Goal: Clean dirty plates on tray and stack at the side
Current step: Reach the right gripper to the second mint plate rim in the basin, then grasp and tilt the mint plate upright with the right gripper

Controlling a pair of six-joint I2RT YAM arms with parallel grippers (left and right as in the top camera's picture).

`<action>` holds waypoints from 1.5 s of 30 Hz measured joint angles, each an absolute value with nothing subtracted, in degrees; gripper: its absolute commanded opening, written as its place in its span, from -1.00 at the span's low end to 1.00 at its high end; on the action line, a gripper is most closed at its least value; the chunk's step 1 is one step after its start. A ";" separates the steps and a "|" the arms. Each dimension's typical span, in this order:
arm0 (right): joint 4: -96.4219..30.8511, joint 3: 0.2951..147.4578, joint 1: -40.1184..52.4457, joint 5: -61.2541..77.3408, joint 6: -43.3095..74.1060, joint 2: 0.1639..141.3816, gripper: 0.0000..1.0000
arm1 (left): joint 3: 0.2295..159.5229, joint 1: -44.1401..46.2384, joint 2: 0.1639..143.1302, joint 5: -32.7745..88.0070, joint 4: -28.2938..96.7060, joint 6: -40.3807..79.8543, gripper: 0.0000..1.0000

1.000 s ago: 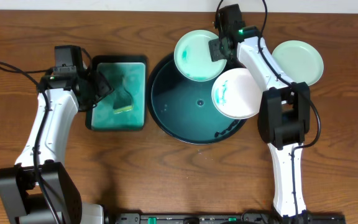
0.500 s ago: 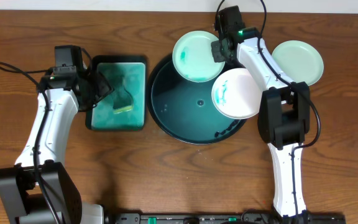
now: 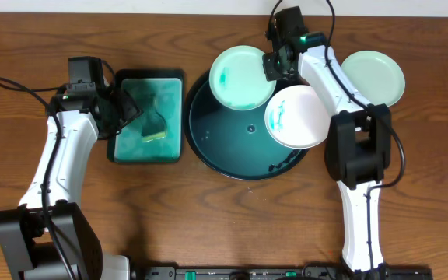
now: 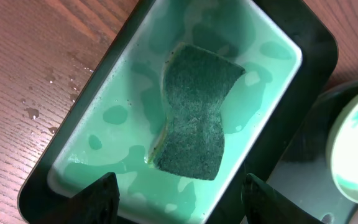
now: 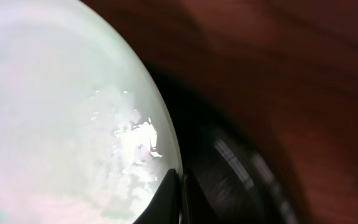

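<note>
A pale mint-green plate (image 3: 242, 75) with a teal smear overlaps the far rim of the round tray (image 3: 224, 148). My right gripper (image 3: 273, 66) is shut on this plate's right edge. In the right wrist view the dark fingers (image 5: 178, 193) pinch the pale plate's rim (image 5: 61, 112), with the tray's black rim (image 5: 241, 168) beside it. A white plate (image 3: 295, 117) with teal smears lies on the tray's right side. Another mint plate (image 3: 373, 78) rests on the wood at the far right. My left gripper (image 4: 179, 199) hangs open above a dark green sponge (image 4: 194, 118).
The sponge (image 3: 154, 124) lies in a small rectangular teal tray (image 3: 148, 148) left of the round tray, with teal liquid around it. Water drops (image 4: 33, 113) dot the wood beside it. The right arm's links stretch over the table's right side, passing the white plate.
My right gripper has shut on the mint plate's rim, and the plate has shifted slightly left and nearer. The left arm has not moved.
</note>
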State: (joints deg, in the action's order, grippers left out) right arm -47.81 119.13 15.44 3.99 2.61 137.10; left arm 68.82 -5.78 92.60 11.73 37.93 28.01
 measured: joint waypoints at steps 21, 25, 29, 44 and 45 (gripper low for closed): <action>-62.61 117.43 15.68 16.80 5.23 131.17 -0.98 | 68.82 -5.78 92.60 11.73 37.63 28.01 0.29; -59.20 113.27 15.75 16.93 5.43 131.17 -0.97 | 68.82 -5.78 92.60 11.73 37.45 28.01 0.29; -52.49 107.83 16.45 17.02 5.45 131.17 -0.98 | 68.82 -5.78 92.60 11.73 37.43 27.99 0.29; -44.93 104.25 21.04 10.63 5.37 131.17 -0.59 | 68.82 -5.78 92.62 11.75 37.43 27.99 0.29; -44.84 104.01 21.17 10.31 5.37 131.17 -0.58 | 68.82 -5.78 92.62 11.73 37.43 28.01 0.29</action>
